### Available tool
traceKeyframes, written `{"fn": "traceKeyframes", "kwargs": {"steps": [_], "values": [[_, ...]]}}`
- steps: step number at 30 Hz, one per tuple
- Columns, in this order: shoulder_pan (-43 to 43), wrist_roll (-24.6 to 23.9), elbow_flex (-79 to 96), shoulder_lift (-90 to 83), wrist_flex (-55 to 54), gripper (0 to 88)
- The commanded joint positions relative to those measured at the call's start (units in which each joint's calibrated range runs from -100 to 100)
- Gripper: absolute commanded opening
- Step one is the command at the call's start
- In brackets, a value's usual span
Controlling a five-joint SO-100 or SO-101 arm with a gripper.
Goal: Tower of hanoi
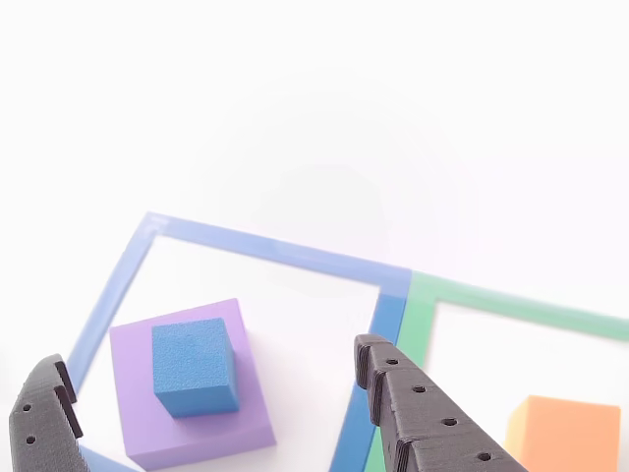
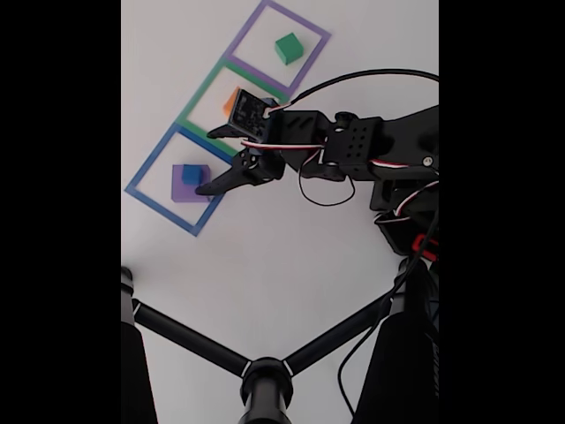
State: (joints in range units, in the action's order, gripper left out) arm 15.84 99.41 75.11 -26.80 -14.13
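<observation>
A small blue cube (image 1: 195, 366) sits on top of the larger purple block (image 1: 187, 433), inside the blue square outline (image 1: 275, 251). My gripper (image 1: 208, 356) is open. Its two dark fingers (image 1: 423, 413) frame that stack from the near side without touching it. An orange block (image 1: 562, 433) rests in the green outline to the right. In the fixed view the gripper (image 2: 206, 162) hovers just right of the blue cube (image 2: 192, 174) and purple block (image 2: 185, 191). The orange block (image 2: 230, 100) is partly hidden behind the arm. A green block (image 2: 287, 48) stands in the purple outline.
Three taped square outlines run in a diagonal row on the white table (image 2: 265, 247): blue (image 2: 146, 172), green (image 2: 201, 95), purple (image 2: 309, 31). A black tripod (image 2: 265, 375) stands at the near edge. The arm's body and cables (image 2: 380, 150) occupy the right side.
</observation>
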Motion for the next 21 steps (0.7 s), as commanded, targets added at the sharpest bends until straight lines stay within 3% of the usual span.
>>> {"fn": "traceKeyframes", "kwargs": {"steps": [1, 21], "values": [[0.3, 0.6, -0.1, 5.4, -9.4, 34.2], [3.0, 0.6, -1.3, 20.1, -24.3, 33.7]]}}
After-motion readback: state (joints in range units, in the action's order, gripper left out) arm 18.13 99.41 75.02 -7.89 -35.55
